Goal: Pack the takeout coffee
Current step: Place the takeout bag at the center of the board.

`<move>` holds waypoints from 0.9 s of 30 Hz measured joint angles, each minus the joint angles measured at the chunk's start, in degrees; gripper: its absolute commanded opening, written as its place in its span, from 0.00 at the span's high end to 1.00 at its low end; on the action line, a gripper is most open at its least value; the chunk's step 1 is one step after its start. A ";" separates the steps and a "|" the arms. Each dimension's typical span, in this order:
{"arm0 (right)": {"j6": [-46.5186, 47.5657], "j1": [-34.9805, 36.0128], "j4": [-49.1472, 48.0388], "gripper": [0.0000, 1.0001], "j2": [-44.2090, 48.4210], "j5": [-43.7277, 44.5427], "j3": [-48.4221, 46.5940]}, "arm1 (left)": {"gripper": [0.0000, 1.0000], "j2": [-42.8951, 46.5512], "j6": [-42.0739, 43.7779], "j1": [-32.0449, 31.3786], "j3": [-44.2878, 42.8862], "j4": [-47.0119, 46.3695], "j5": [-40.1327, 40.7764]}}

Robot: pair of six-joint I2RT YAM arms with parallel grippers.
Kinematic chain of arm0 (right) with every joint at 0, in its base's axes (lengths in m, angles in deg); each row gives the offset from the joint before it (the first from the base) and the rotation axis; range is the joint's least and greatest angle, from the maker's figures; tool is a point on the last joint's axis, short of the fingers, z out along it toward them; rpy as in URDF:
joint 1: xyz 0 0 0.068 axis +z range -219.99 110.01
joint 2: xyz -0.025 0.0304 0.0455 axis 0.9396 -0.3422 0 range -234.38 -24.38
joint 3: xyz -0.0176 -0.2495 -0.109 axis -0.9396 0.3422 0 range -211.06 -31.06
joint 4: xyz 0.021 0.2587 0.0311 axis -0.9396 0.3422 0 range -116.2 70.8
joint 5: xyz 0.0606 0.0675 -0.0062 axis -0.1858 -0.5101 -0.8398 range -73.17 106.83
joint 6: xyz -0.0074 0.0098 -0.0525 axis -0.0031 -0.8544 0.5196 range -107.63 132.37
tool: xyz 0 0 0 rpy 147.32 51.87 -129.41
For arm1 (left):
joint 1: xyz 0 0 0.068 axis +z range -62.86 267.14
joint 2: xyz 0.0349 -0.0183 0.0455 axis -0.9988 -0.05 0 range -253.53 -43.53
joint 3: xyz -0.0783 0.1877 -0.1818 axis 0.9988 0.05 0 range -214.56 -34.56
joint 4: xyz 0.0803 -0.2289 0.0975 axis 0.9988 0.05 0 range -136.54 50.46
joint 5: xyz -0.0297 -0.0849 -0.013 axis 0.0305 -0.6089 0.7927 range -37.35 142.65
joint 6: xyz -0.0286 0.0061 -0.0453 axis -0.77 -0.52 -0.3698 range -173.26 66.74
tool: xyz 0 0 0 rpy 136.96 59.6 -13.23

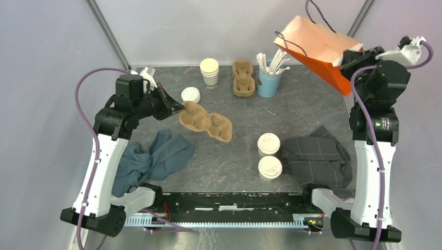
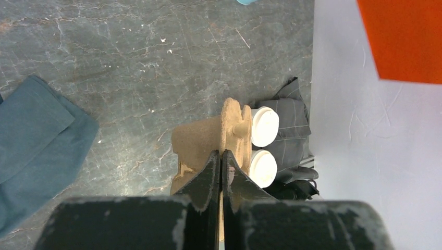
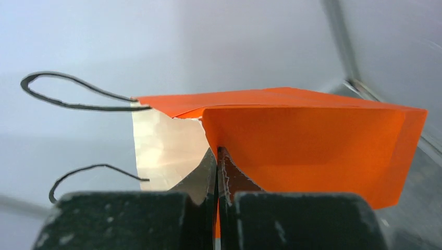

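Two takeout coffee cups with white lids stand side by side near the table's front, one [image 1: 269, 144] behind the other [image 1: 270, 167]; the left wrist view shows them [image 2: 265, 126] [image 2: 262, 167] past the carrier. My left gripper [image 1: 176, 107] [image 2: 220, 154] is shut on the rim at the near-left end of a brown pulp cup carrier [image 1: 207, 122] [image 2: 200, 139], its wells empty. At the back right, my right gripper [image 1: 345, 58] [image 3: 217, 151] is shut on the edge of an orange paper bag [image 1: 318, 44] [image 3: 312, 133], held tilted with its mouth facing left.
A stack of lidless cups [image 1: 209, 72], a loose white lid [image 1: 191, 95], spare carriers [image 1: 243, 78] and a blue cup of stirrers [image 1: 269, 78] line the back. A blue cloth [image 1: 154, 156] lies front left. A grey checked cloth [image 1: 318, 156] lies front right beside the coffees.
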 measured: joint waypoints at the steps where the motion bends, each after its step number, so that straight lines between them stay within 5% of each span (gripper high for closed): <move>1: 1.07 0.02 -1.73 1.00 -0.22 -3.08 -0.72 | 0.98 0.33 0.00 0.00 -0.07 0.13 -0.20; 10: 0.44 1.29 -14.43 1.00 -4.09 -29.66 1.14 | 0.98 8.13 -0.02 0.00 -0.04 1.40 -1.36; 20: -2.69 17.29 -15.93 1.00 -11.06 -38.40 2.03 | 0.98 22.03 -0.04 0.00 -2.14 6.36 -1.84; 27: -3.61 25.35 -12.07 1.00 -17.40 -40.96 3.43 | 0.98 22.53 -0.04 -0.04 -17.22 8.70 -3.48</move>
